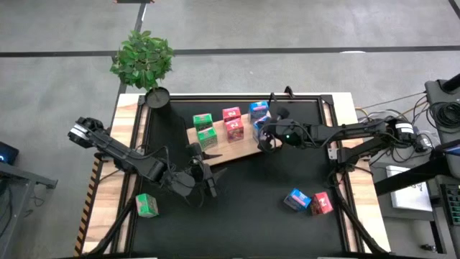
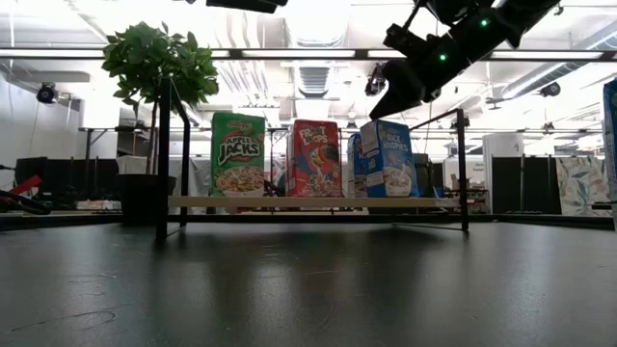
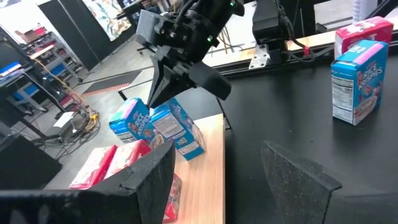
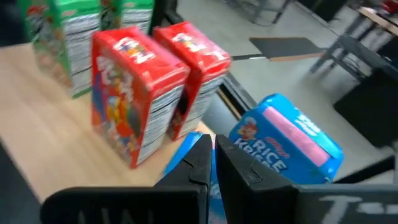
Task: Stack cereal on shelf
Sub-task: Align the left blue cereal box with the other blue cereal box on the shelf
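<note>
We see our right hand closed empty above the blue boxes on the shelf; left hand open.

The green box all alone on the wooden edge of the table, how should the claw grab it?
The green box seems to stand upright, apart from everything else. Probably best to come straight down from above and pinch its two long sides. The left claw is nearest, empty and open, just to the box's right in the high view.
</note>
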Controlling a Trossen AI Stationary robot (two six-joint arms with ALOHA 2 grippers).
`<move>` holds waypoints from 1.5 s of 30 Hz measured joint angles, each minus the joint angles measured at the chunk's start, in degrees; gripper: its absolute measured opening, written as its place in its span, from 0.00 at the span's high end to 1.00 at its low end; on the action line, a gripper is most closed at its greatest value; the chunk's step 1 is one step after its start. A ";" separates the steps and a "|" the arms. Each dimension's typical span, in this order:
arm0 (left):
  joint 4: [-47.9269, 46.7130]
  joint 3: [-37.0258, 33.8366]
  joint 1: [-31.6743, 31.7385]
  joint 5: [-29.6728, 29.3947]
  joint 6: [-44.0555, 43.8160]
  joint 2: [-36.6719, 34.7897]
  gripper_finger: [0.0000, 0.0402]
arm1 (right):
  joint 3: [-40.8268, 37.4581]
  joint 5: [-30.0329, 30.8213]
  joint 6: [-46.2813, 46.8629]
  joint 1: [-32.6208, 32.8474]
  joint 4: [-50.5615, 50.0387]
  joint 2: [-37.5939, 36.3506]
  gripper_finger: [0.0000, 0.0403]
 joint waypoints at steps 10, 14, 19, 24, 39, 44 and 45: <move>0.01 0.00 -0.04 0.00 -0.16 0.00 0.44 | -0.04 -5.45 -2.57 2.38 -2.68 -4.92 0.97; 0.02 0.00 -0.04 0.02 -0.18 0.02 0.44 | 0.51 -17.75 -3.27 2.84 -9.55 -8.07 0.97; 0.02 0.00 -0.02 0.09 -0.18 0.01 0.44 | 0.61 -18.08 -2.94 2.71 -18.71 -6.91 0.97; 0.05 0.00 -0.02 0.17 -0.16 0.02 0.44 | 0.59 -14.94 -4.53 2.78 -19.40 -1.42 0.97; -0.02 0.00 -0.04 0.19 0.23 0.02 0.44 | 5.17 -0.87 -7.21 2.67 -15.43 12.43 0.97; -0.02 0.00 -0.04 0.20 0.17 0.02 0.44 | 6.62 2.76 -6.63 2.62 -15.30 12.79 0.97; -0.02 0.00 -0.04 0.20 0.13 0.02 0.44 | 6.71 2.76 -6.86 2.62 -15.21 12.77 0.97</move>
